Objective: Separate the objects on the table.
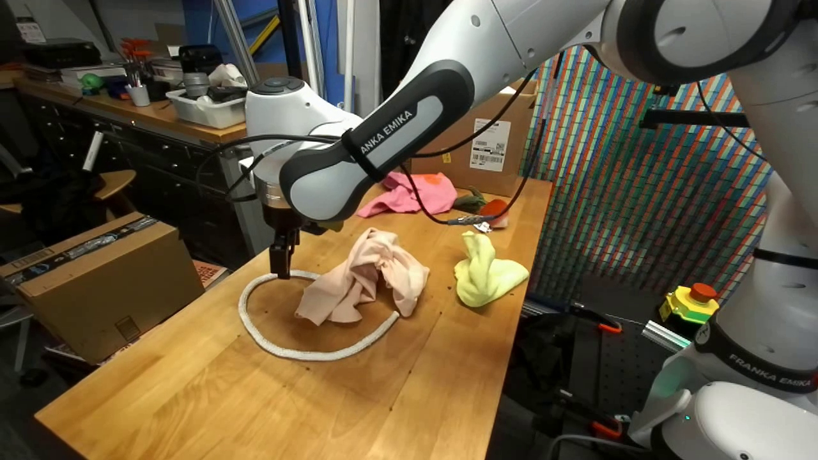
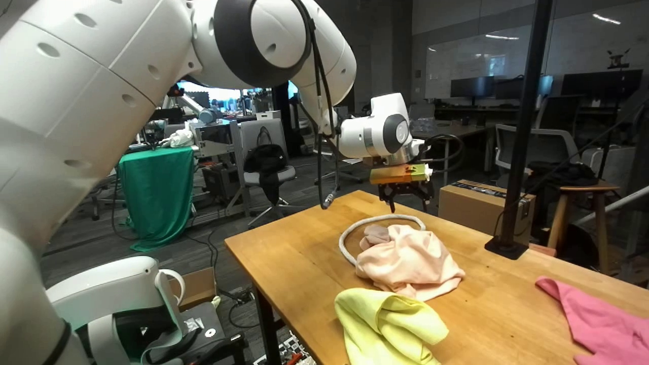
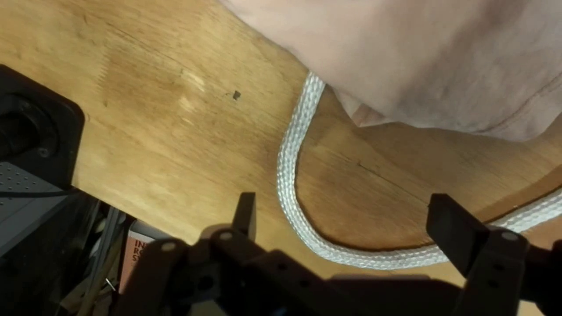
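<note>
A black robot gripper (image 3: 343, 205), its fingers spread wide and released, hovers above a curved white braided cord (image 1: 319, 355) on a wooden table (image 1: 287, 409). A crumpled peach cloth (image 1: 358, 275) partly covers the cord; a yellow-green cloth (image 1: 487, 278) lies apart, and a pink cloth (image 1: 425, 193) near a cardboard box (image 1: 491, 153).

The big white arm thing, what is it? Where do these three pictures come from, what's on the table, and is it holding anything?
That's a robot arm. The black pincer at its end is its gripper; it stands open and holds nothing. Two pictures come from cameras outside the robot; the close-up comes from a camera on its wrist. On the wooden table lie soft things: a yellow-green cloth, a pink cloth, a crumpled peach cloth, and a curved white cord that runs partly under the peach one.
</note>
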Controlling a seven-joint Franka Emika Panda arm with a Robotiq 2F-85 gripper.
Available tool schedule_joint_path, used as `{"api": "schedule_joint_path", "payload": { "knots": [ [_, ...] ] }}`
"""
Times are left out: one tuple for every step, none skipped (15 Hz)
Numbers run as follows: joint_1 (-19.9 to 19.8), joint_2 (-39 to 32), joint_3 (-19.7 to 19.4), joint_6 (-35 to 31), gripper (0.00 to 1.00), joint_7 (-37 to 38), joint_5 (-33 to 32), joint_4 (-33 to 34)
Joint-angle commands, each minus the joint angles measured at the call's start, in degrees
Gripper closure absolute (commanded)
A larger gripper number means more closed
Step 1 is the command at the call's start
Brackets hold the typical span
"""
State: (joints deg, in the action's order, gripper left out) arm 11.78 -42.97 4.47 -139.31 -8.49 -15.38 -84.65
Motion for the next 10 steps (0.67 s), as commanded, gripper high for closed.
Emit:
{"api": "schedule_joint_path", "payload": {
  "knots": [
    [-1.25,-4.36,1.78,3.53,0.0,-3.87,2.86,7.33],
    [-1.39,-5.03,1.92,4.3,0.0,-4.48,3.29,8.25],
    [-1.55,-5.62,2.1,5.22,0.0,-5.12,3.64,9.13],
    [-1.62,-6.17,2.17,6.29,0.0,-5.67,3.86,9.98],
    [-1.7,-6.78,2.21,7.47,0.0,-6.43,4.04,10.87],
    [-1.79,-7.38,2.3,8.73,0.0,-7.24,4.13,11.81],
    [-1.96,-7.85,2.49,9.93,0.0,-8.09,4.34,12.6],
    [-2.17,-8.36,2.65,10.96,0.0,-9.06,4.47,13.26],
    [-2.29,-8.86,2.84,12.13,0.0,-9.82,4.72,14.11],
    [-2.32,-9.45,2.88,13.02,0.0,-10.34,4.83,14.95]
  ]
}}
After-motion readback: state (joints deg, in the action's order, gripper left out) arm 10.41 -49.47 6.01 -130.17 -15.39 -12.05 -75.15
